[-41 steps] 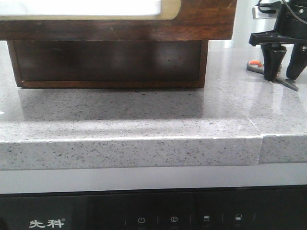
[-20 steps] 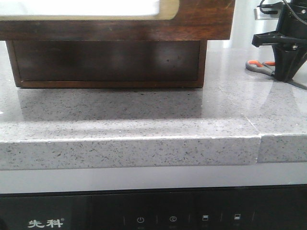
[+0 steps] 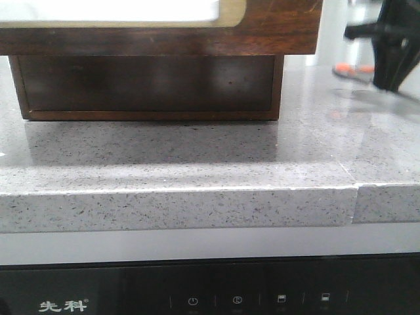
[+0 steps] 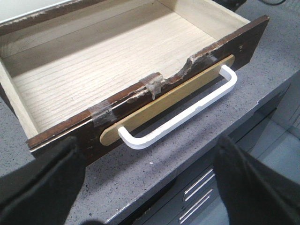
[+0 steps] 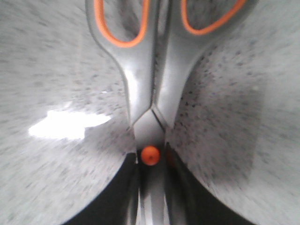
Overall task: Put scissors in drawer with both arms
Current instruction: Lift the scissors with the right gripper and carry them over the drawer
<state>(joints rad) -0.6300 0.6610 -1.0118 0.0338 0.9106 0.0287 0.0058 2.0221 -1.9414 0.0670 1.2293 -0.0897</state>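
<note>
The scissors (image 5: 150,84), grey with orange-lined loops, sit between my right gripper's (image 5: 151,168) fingers, which are shut on them just behind the orange pivot, loops pointing away. In the front view the right gripper (image 3: 395,59) is at the far right, holding the blurred scissors (image 3: 351,69) just above the counter. The drawer (image 4: 108,61) stands pulled out, its light wood floor bare, with a brass-coloured plate and white handle (image 4: 187,115) on its front. My left gripper (image 4: 149,164) hovers open in front of that handle, holding nothing. The drawer front (image 3: 275,26) fills the front view's top.
Under the drawer sits the dark wooden cabinet (image 3: 144,85) on a speckled grey stone counter (image 3: 197,164). The counter's front edge (image 3: 197,207) drops to a black appliance panel (image 3: 197,295). Grey cupboard fronts (image 4: 201,197) lie below the edge.
My right gripper closed on the scissors lying on the counter, then rose with them, lifting them off the surface. The drawer has not moved.
</note>
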